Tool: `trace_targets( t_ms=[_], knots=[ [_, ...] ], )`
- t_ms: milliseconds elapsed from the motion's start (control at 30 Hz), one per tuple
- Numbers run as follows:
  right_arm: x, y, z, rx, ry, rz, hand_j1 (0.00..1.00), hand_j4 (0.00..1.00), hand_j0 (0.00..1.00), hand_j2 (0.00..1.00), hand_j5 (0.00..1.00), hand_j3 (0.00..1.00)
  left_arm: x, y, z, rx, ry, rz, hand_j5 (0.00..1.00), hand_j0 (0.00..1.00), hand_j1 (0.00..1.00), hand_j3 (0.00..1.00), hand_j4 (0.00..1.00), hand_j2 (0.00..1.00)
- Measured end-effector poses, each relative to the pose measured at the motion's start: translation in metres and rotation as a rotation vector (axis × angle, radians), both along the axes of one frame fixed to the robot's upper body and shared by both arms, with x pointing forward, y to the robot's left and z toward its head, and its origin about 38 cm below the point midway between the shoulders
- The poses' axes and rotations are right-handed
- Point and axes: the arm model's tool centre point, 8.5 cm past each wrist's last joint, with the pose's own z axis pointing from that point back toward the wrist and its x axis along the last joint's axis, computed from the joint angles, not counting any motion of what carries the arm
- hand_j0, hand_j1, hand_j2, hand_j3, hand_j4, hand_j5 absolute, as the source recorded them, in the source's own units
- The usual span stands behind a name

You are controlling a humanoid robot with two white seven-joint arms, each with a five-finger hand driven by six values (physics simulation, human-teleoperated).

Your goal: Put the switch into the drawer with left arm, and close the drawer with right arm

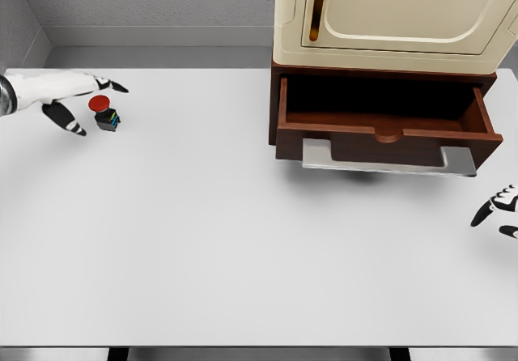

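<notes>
We are at the far left of the white table [243, 256], and our left hand [77, 102] is right beside the switch [105, 115], fingers spread on either side of it and holding nothing yet. One finger reaches out above the red button, the thumb hangs lower left; we cannot tell whether any fingertip is touching the part. The switch sits upright on the tabletop, a red mushroom cap on a small dark block with coloured flecks on its side.

Our read: this is a light, rigid little piece, hard plastic by the look of it, so no worry about crushing it. The worry is size and shape. The domed cap looks smooth and would likely slip out of a pinch, so we want our fingers on the flat sides of the dark body below the cap, thumb opposing. It may tip or skid if nudged from one side only.

Over on the right, the brown drawer [384, 122] stands pulled open under the cream cabinet [388, 21], its interior dark and apparently bare, metal handle [388, 160] out front. That is well apart from the switch, a long carry across the table.

Our right hand [498, 211] shows at the right edge, fingers loose and unladen, near the drawer front.
</notes>
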Motion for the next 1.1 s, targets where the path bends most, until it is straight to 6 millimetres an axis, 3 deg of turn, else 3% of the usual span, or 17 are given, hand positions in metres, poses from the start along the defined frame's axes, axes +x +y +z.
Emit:
trace_targets(
  t_ms=[333, 433, 1100],
  knots=[
    [-0.001, 0.001, -0.003, 0.002, 0.012, 0.005, 0.60, 0.60, 0.60, 0.60, 0.60, 0.60, 0.009, -0.024, -0.001, 0.078, -0.012, -0.046, 0.93, 0.93, 0.93, 0.93, 0.93, 0.93],
    [0.000, 0.001, -0.002, 0.003, 0.009, 0.005, 0.59, 0.59, 0.59, 0.59, 0.59, 0.59, 0.010, -0.025, -0.001, 0.088, -0.013, -0.049, 0.84, 0.84, 0.84, 0.84, 0.84, 0.84],
    [0.003, 0.008, -0.005, 0.012, 0.013, 0.023, 0.57, 0.57, 0.57, 0.57, 0.57, 0.57, 0.012, -0.021, 0.005, 0.114, -0.024, -0.042, 0.83, 0.83, 0.83, 0.83, 0.83, 0.83]
  ],
)
